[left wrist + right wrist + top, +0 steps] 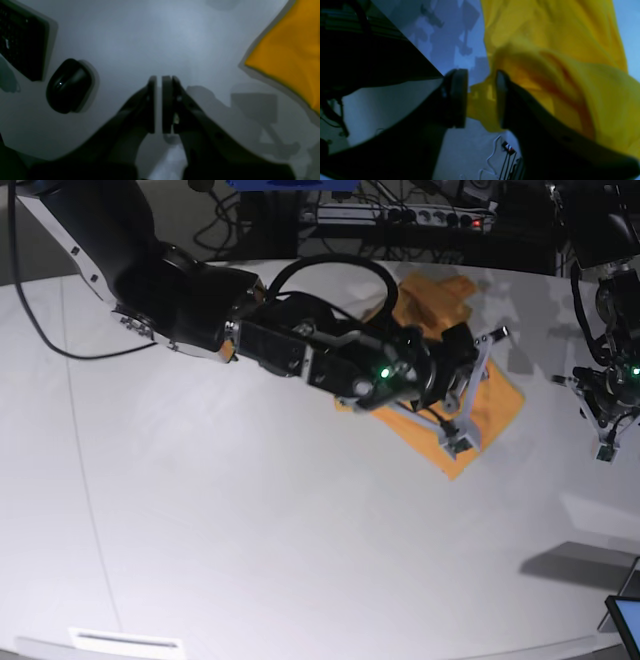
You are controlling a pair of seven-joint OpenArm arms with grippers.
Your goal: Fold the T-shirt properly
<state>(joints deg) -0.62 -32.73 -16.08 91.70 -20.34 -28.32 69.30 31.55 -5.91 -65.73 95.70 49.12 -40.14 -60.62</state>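
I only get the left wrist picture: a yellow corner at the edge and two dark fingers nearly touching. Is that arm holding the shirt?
Observer: No. The left gripper holds nothing; in the base view it hangs over bare table, apart from the T-shirt.
Operator: Where is the other arm?
Observer: Reaching across over the shirt. The right gripper has yellow cloth between its parted fingers.
Operator: Is the shirt folded already?
Observer: It looks bunched and partly folded in the base view; how neatly is unclear.
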